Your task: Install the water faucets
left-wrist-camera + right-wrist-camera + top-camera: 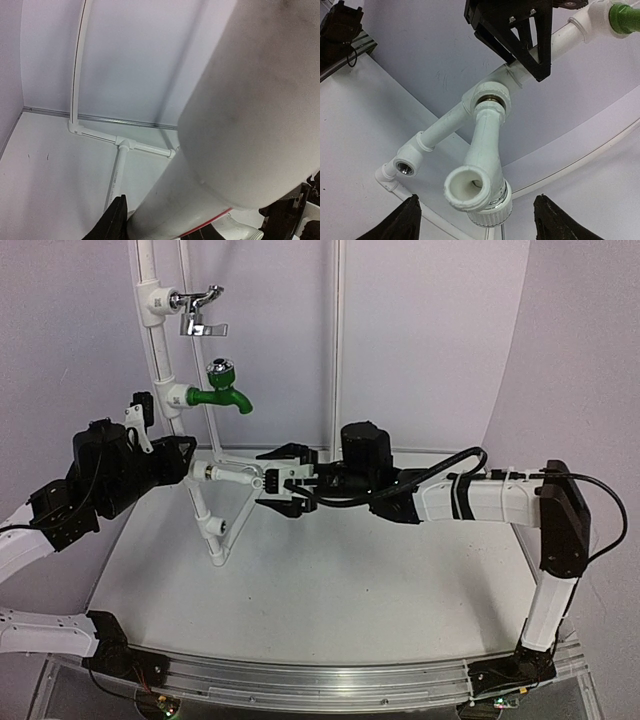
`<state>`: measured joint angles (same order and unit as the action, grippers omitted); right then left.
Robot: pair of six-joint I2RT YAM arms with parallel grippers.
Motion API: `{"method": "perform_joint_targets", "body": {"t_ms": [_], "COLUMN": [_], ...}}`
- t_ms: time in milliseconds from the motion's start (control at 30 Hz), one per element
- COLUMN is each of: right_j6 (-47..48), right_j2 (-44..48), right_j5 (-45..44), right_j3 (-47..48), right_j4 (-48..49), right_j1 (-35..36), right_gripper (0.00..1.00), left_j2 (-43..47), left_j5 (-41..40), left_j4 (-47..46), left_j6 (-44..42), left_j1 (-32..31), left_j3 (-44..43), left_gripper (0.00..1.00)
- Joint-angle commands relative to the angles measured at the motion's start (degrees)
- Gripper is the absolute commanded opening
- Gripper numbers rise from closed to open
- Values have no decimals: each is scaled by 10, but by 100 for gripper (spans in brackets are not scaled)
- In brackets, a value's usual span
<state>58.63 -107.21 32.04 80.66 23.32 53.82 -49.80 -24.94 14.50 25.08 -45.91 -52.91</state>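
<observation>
A white water faucet [228,474] lies horizontally with its threaded end in a tee of the white pipe frame [160,350]. In the right wrist view the faucet [485,145] points its spout mouth at the camera, and its ribbed knob [490,214] is below and behind the mouth. My right gripper [262,478] is open around the knob end. Its fingers [407,220] stand on either side of the faucet with a gap to it. My left gripper [180,455] is shut on the frame's pipe [240,115] just beside the tee, and the pipe fills most of the left wrist view.
Higher on the frame sit a green-bodied tap [222,392] and an all-chrome lever tap [200,310]. An open threaded socket [404,167] faces out lower on the pipe. The frame's foot pipes [120,170] lie on the white table against the back wall.
</observation>
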Motion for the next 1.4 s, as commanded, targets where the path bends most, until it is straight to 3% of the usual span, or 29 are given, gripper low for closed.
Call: {"method": "perform_joint_targets", "body": {"t_ms": [0, 500, 733, 800, 1033, 1367], "right_j6": [-26, -95, -171, -213, -456, -979], "right_j2": [-20, -51, -57, -57, -57, -85], "right_j5": [23, 42, 52, 59, 56, 63], "right_j3": [43, 62, 76, 83, 94, 105], "right_j4": [45, 91, 94, 91, 93, 180], "right_j1": [1, 2, 7, 7, 12, 13], "right_gripper": [69, 34, 3, 0, 0, 0], "left_j2": [-3, -10, -16, -19, -28, -45], "left_j5": [87, 95, 102, 102, 99, 111], "left_j4": [31, 31, 31, 31, 30, 29], "left_j6": [77, 73, 72, 70, 69, 54], "left_j1": [-10, -10, -10, -10, -10, -10], "left_j3": [-12, -15, -17, -17, -22, -24], "left_gripper": [0, 0, 0, 0, 0, 0]}}
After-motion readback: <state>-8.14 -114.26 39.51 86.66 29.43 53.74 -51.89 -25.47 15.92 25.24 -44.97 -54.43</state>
